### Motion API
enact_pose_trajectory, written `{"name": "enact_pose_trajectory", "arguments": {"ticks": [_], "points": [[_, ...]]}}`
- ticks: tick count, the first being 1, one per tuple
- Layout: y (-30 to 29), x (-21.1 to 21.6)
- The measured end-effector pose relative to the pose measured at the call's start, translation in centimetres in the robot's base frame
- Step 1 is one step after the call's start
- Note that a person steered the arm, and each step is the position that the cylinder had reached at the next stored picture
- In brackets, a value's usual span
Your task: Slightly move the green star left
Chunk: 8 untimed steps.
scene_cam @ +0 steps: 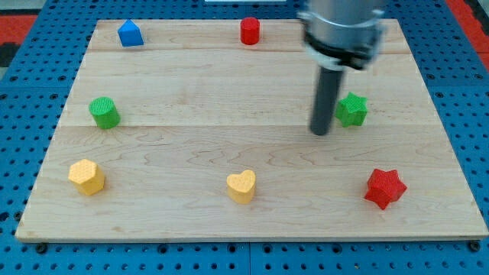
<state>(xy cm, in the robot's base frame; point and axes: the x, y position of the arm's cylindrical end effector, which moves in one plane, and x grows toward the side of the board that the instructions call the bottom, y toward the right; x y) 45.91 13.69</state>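
The green star (353, 110) lies on the wooden board (199, 145) at the view's right, a little above the middle. My tip (320, 133) rests on the board just left of the green star and slightly below it, with a small gap between them. The rod rises from the tip to the blurred arm head at the view's top.
A green cylinder (103, 113) sits at the left. A blue house-shaped block (131, 34) and a red cylinder (250, 31) sit along the top. A yellow hexagon block (86, 177), a yellow heart (241, 186) and a red star (384, 188) sit along the bottom.
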Motion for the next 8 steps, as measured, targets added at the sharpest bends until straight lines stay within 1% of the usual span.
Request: {"name": "enact_pose_trajectory", "arguments": {"ticks": [1, 2, 3, 4, 5, 6, 7, 8], "points": [[1.9, -1.1], [5.4, -5.0], [5.7, -0.6], [9.0, -6.6], [7.6, -14.3], [2.4, -12.4], [3.4, -7.4], [5.1, -9.6]]}}
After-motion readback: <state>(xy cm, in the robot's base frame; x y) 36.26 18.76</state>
